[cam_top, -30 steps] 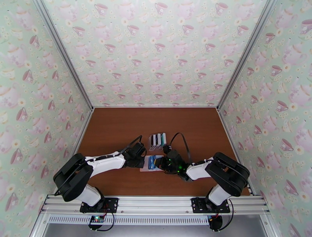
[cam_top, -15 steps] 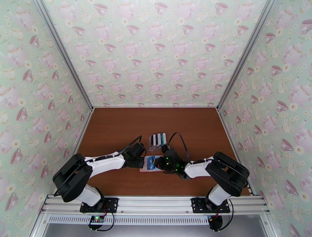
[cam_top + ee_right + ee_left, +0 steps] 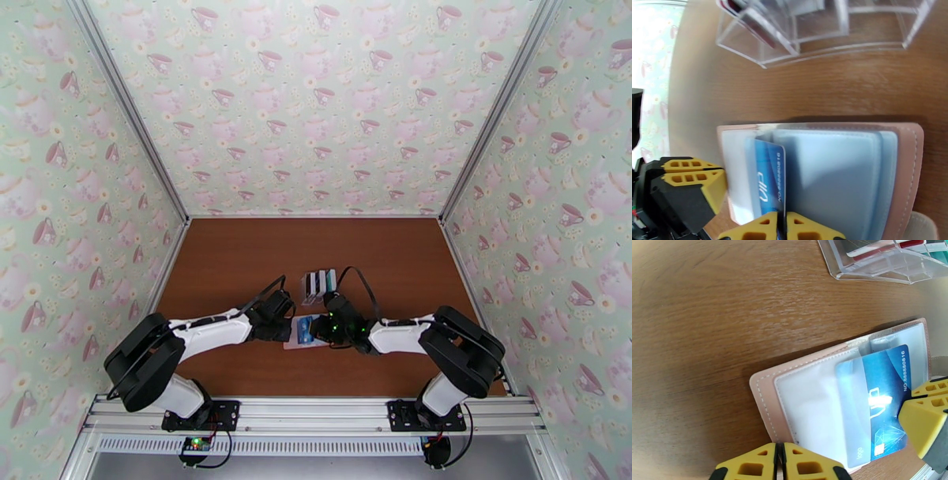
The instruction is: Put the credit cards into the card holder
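Brown wooden table (image 3: pixel 237 260), teacup wallpaper (image 3: pixel 316 118) around. Pink card holder (image 3: pixel 760 394) lies open flat; left gripper (image 3: pixel 780 463), jaws shut, seems to pin its edge so right gripper (image 3: pixel 782 227), jaws narrow on a blue credit card (image 3: pixel 884 398), can slide it into a pocket (image 3: pixel 853 405)

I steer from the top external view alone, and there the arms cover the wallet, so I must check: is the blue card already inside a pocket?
Observer: Only partly. In the left wrist view one end of the blue card lies under a clear sleeve of the open card holder; the rest looks uncovered.
Operator: Does the right gripper hold the card?
Observer: Yes. In the right wrist view the right gripper has its fingertips closed on the card's edge.
Operator: And the left gripper?
Observer: The left gripper is shut, at the holder's edge. Whether it pinches the holder I cannot tell.
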